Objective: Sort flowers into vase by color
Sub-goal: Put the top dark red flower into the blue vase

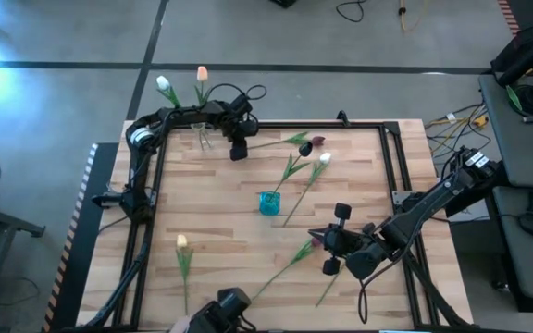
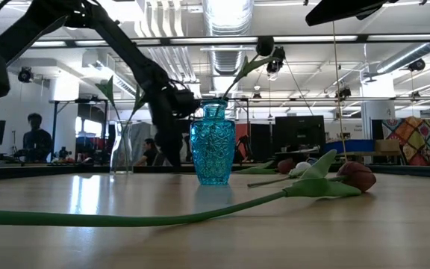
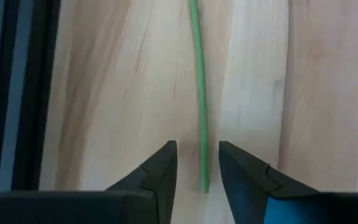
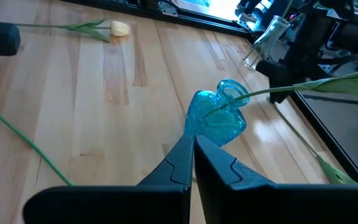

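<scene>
From above, the wooden table (image 1: 220, 231) has flowers lying on it. The left gripper (image 1: 239, 148) is near the far edge, just beside a clear glass vase (image 1: 205, 139) that holds a white tulip (image 1: 167, 87) and a peach tulip (image 1: 202, 74). A green stem (image 1: 271, 143) runs from this gripper toward a dark purple tulip (image 1: 316, 142). A small blue vase (image 1: 268, 203) stands in the middle with a stem in it. The right gripper (image 1: 331, 250) is near the front right, beside another dark tulip (image 1: 316, 241). A cream tulip (image 1: 182, 243) lies at the front left.

From table height, the blue vase (image 2: 213, 143) stands upright. The glass vase (image 2: 122, 148) is behind it. A long stem with a dark red tulip (image 2: 357, 175) lies flat in front.

From the left wrist, the left gripper (image 3: 197, 165) has its fingers (image 3: 160, 171) apart. The end of the green stem (image 3: 199, 106) lies on the wood between them. The fingers are not squeezing it.

From the right wrist, the right gripper (image 4: 193, 158) has its fingers pressed together with nothing in them. The blue vase (image 4: 219, 118) is just past the tips. The cream tulip (image 4: 118, 27) lies far off on the wood.
</scene>
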Controlling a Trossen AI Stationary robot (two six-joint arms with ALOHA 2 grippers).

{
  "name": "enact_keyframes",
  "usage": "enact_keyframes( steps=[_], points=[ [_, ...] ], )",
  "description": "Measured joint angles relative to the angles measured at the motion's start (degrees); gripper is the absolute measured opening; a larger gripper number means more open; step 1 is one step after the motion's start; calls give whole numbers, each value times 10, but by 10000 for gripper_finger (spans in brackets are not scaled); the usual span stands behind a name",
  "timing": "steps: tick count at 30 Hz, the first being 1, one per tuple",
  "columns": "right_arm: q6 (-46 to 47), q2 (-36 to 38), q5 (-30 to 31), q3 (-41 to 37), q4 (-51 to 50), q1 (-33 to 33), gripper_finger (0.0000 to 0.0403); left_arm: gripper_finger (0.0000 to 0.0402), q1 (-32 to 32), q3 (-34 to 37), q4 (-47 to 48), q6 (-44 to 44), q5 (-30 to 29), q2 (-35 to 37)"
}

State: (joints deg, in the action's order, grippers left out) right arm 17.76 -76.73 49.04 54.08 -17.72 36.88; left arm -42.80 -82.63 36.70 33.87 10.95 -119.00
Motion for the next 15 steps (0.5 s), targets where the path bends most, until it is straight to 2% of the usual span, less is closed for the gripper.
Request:
enact_keyframes(
  steps=[7,15],
  points=[
    [0,0,0,0,0,0,9,84,0,5,-2,-5,-41,0],
    [0,0,0,0,1,0,9,35,0,8,4,0,-42,0]
  ],
)
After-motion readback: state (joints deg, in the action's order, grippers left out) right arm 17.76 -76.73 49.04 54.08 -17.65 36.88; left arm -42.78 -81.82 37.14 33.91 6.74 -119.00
